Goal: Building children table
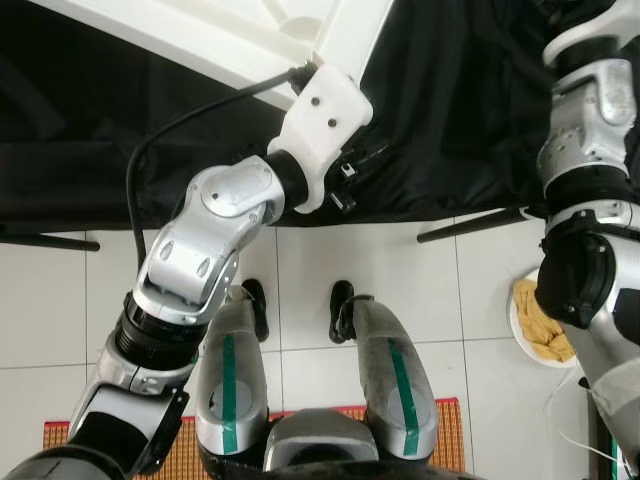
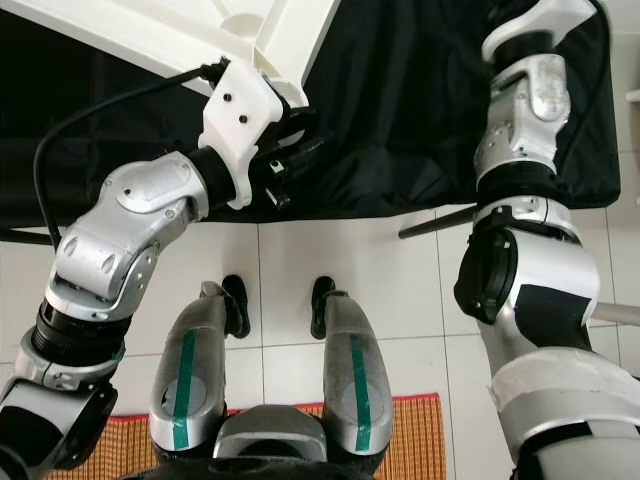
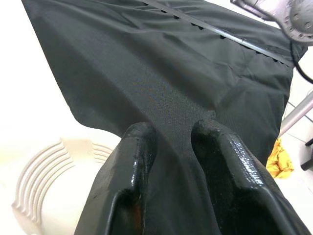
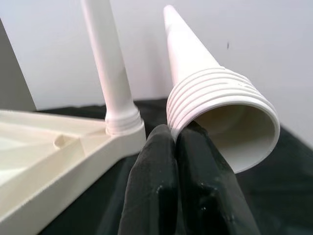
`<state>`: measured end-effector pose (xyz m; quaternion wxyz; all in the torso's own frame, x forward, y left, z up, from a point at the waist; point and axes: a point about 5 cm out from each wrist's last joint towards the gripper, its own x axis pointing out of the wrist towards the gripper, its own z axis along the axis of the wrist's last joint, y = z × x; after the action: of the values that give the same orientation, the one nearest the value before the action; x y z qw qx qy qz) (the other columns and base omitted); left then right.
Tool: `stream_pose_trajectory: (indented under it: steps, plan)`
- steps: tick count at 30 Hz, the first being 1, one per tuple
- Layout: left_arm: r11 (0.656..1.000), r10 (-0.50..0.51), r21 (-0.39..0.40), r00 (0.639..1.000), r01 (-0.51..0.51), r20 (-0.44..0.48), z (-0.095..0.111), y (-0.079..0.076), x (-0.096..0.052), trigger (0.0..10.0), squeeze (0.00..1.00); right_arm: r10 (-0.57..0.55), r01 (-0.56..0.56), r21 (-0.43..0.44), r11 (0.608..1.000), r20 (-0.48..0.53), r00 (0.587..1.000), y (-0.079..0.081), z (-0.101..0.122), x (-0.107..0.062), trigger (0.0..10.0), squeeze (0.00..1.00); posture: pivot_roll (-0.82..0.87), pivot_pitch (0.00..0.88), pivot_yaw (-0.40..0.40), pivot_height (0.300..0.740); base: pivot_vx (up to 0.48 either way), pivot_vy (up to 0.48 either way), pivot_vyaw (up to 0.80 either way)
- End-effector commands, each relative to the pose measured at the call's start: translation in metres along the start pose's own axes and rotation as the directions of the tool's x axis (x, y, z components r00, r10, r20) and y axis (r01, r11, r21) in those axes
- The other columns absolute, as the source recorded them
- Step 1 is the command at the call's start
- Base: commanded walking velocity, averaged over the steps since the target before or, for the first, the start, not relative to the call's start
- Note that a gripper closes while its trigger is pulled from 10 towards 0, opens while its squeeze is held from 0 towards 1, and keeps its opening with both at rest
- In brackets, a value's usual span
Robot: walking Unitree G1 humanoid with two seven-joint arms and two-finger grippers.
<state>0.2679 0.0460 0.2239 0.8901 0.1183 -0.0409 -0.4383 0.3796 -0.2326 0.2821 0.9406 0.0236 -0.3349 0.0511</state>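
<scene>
Right claw (image 4: 177, 134): clenched on ribbed rim of loose white leg (image 4: 205, 98).
Left claw (image 3: 171, 139): slightly parted, empty, over black cloth (image 3: 161, 83).
Tabletop (image 4: 44, 147): inverted, one leg fitted.

Even, bright indoor light; no hard shadows on the floor tiles (image 1: 60, 300). Head views sharp, no motion blur, slight wide-angle stretch at the edges. Black cloth (image 2: 400, 120) reads very dark, folds still visible. White tabletop (image 1: 200, 30) near blown out at far left. Soft sheen on the left arm (image 1: 215, 225) shell. Left wrist view: fingers (image 3: 132, 186) close and soft, glossy highlights; white plastic overexposed. Right wrist view: fingers (image 4: 156, 191) blurred; table leg (image 4: 205, 88) crisp against the pale wall.
</scene>
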Motion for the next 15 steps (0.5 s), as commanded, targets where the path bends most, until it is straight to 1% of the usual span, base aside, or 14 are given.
stream_pose_trajectory:
  steps: [1,2,3,5,6,7,9,10,11,12,13,15]
  plan:
    - [0.998,0.049,-0.030,0.995,-0.051,-0.092,-0.021,0.009,-0.001,10.0,0.00,0.003,-0.001,-0.022,1.000,0.081,0.997,0.003,0.011,-0.002,10.0,0.00,0.07,0.291,0.002,0.740,0.000,0.000,0.00]
    - [0.997,0.066,-0.025,0.994,-0.068,-0.091,-0.022,0.013,0.000,10.0,0.00,0.017,-0.013,-0.033,0.999,0.130,0.991,0.007,0.021,0.000,10.0,0.00,0.07,0.277,0.007,0.740,0.000,0.000,0.00]
    - [0.997,0.066,-0.025,0.994,-0.068,-0.091,-0.022,0.013,0.000,10.0,0.00,0.017,-0.013,-0.033,0.999,0.130,0.991,0.007,0.021,0.000,10.0,0.00,0.07,0.277,0.007,0.740,0.000,0.000,0.00]
    - [0.996,0.089,-0.018,0.992,-0.092,-0.093,-0.023,0.019,0.002,10.0,0.00,0.041,-0.032,-0.048,0.998,0.210,0.977,0.014,0.039,0.006,10.0,0.00,0.07,0.260,0.011,0.740,0.000,0.000,0.00]
    - [0.996,0.089,-0.018,0.992,-0.092,-0.093,-0.023,0.019,0.002,10.0,0.00,0.041,-0.032,-0.048,0.998,0.210,0.977,0.014,0.039,0.006,10.0,0.00,0.07,0.260,0.011,0.740,0.000,0.000,0.00]
    - [0.995,0.094,-0.018,0.991,-0.096,-0.093,-0.024,0.021,0.002,10.0,0.00,0.048,-0.037,-0.051,0.998,0.232,0.971,0.017,0.044,0.008,10.0,0.00,0.07,0.260,0.011,0.740,0.000,0.000,0.00]
    - [0.994,0.102,-0.016,0.991,-0.104,-0.091,-0.024,0.025,0.003,10.0,0.00,0.072,-0.054,-0.072,0.996,0.282,0.957,0.022,0.056,0.014,10.0,0.00,0.07,0.246,0.015,0.740,0.000,0.000,0.00]
    - [0.994,0.108,-0.015,0.990,-0.110,-0.091,-0.025,0.026,0.003,10.0,0.00,0.083,-0.062,-0.075,0.995,0.318,0.945,0.025,0.067,0.018,10.0,0.00,0.06,0.232,0.018,0.740,0.000,0.000,0.00]
    - [0.994,0.108,-0.015,0.990,-0.110,-0.091,-0.025,0.026,0.003,10.0,0.00,0.083,-0.062,-0.075,0.995,0.318,0.945,0.025,0.067,0.018,10.0,0.00,0.06,0.232,0.018,0.740,0.000,0.000,0.00]
    - [0.993,0.112,-0.013,0.990,-0.114,-0.091,-0.025,0.028,0.004,10.0,0.00,0.090,-0.068,-0.076,0.995,0.342,0.935,0.028,0.074,0.021,10.0,0.00,0.06,0.232,0.018,0.740,0.000,0.000,0.00]
    - [0.993,0.112,-0.013,0.990,-0.114,-0.091,-0.025,0.028,0.004,10.0,0.00,0.090,-0.068,-0.076,0.995,0.342,0.935,0.028,0.074,0.021,10.0,0.00,0.06,0.232,0.018,0.740,0.000,0.000,0.00]
    - [0.991,0.128,-0.019,0.986,-0.130,-0.103,-0.029,0.030,0.005,10.0,0.00,0.119,-0.092,-0.087,0.992,0.403,0.907,0.037,0.092,0.028,10.0,0.00,0.06,0.225,0.022,0.740,0.000,0.000,0.00]
